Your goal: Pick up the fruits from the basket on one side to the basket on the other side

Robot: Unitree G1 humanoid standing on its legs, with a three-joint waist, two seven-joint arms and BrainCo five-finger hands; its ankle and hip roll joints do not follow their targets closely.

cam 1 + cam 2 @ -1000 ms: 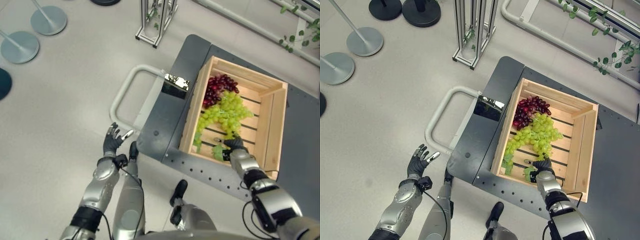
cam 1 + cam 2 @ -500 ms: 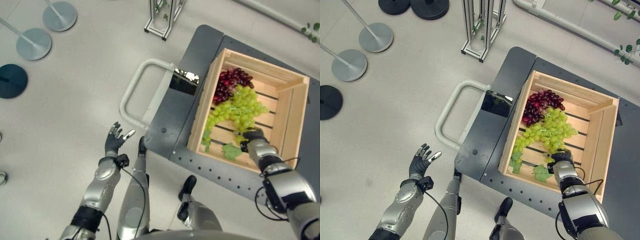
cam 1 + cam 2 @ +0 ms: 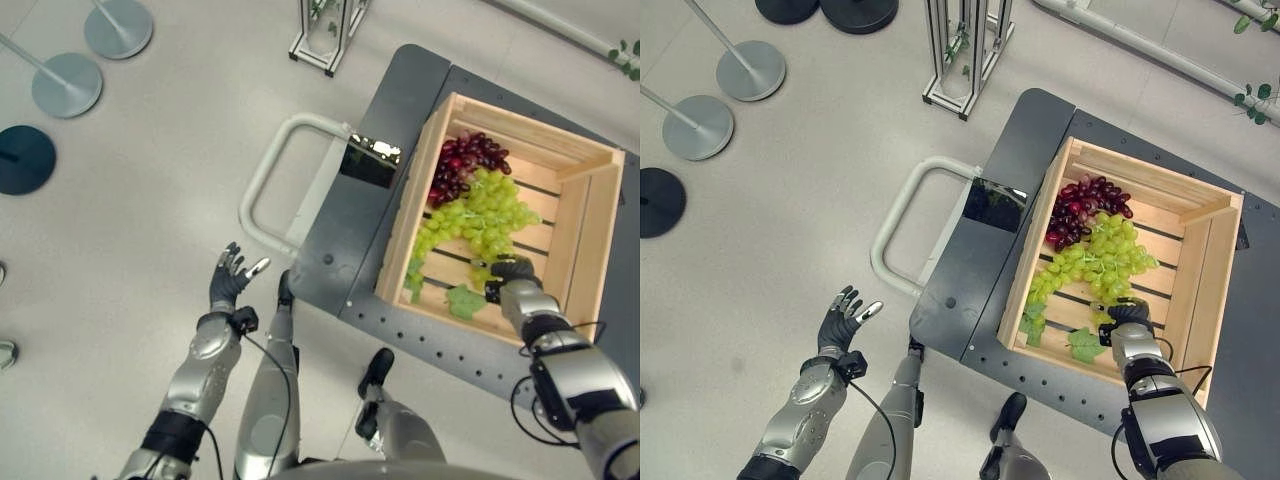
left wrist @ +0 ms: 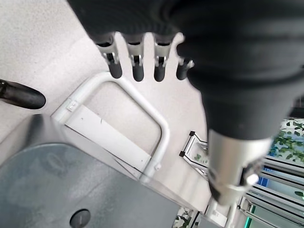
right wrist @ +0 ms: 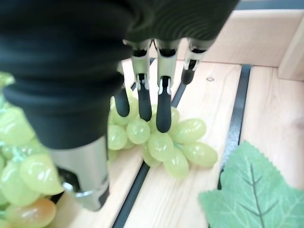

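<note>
Two grape bunches lie in the wooden crate [image 3: 1215, 290]: the green grapes [image 3: 1095, 262] stretch diagonally from its near left corner toward the middle, the red grapes [image 3: 1082, 206] at its far left. The right hand [image 3: 1130, 322] hangs over the green bunch's near end; its wrist view shows straight fingers [image 5: 163, 102] just above the grapes. The left hand [image 3: 228, 281] spreads over the floor.

Crate walls hem in the right robot hand [image 3: 1130, 322]

Green grapes [image 3: 1092, 262] lie just ahead of its fingertips, a leaf [image 3: 1082, 345] beside it; the crate [image 3: 1213, 290] is open above.
</note>
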